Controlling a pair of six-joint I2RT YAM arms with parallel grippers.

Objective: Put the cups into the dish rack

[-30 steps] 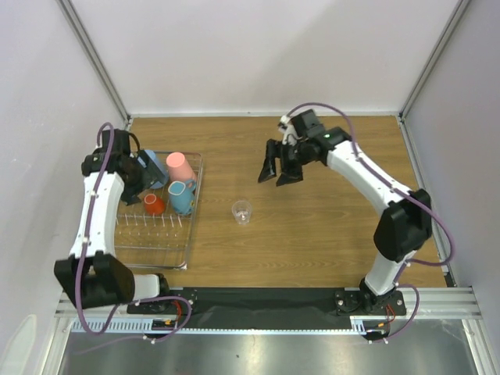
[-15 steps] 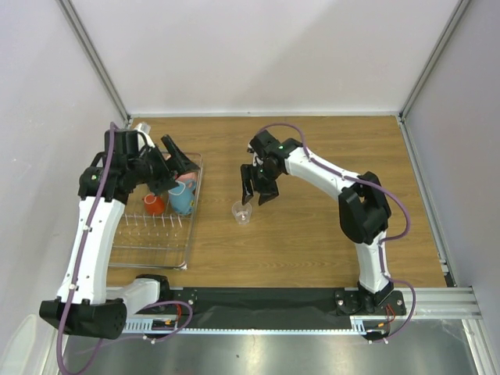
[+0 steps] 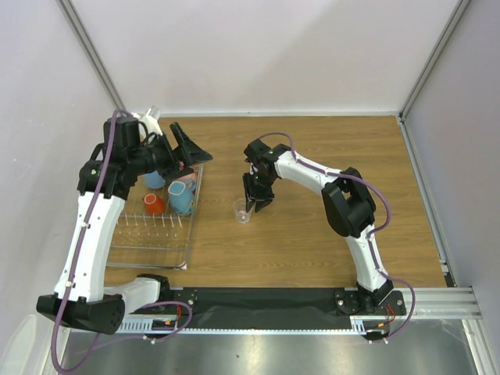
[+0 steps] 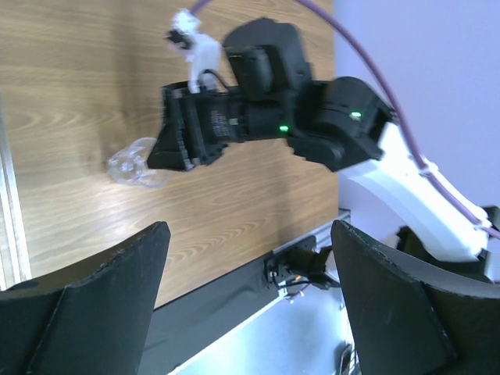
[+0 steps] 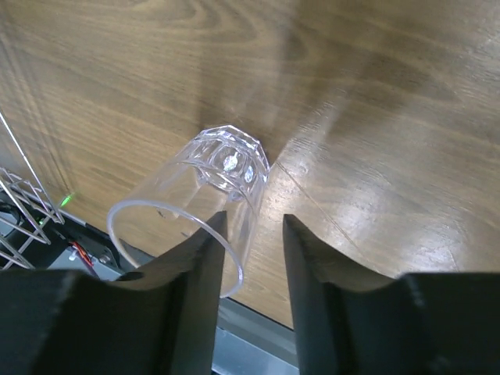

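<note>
The left gripper (image 4: 244,308) hangs high over the back of the dish rack (image 3: 152,234). Its fingers are wide apart and it holds nothing. Four cups crowd the back of the rack: a light-blue cup (image 3: 154,180), an orange mug (image 3: 154,205), a blue-grey mug (image 3: 181,201) and a pink cup (image 3: 187,179). If that arm came straight down, I think it could knock one of them over.

The last cup, a little clear glass (image 3: 242,211), stands on the table (image 3: 328,226) just to the right of the rack. The right gripper (image 5: 252,234) is down on it. Its fingers are only a little apart. One finger seems to be over the mouth of the glass and the other outside, with one side of the glass in the gap. I cannot see a firm squeeze yet, so I would not call the glass held.

That is where things could go wrong. The glass is small and looks smooth, and a pinch on one side is a weak hold. It could tip, slip out or roll away. It also has to go up and over the wire edge of the rack, and a low carry could bang it there. The two arms are near each other by the rack's back corner, so they could bump.

For room, the near rows of prongs have no cups on them. The left wall is close beside the rack. There is lots of bare wood to the right.
</note>
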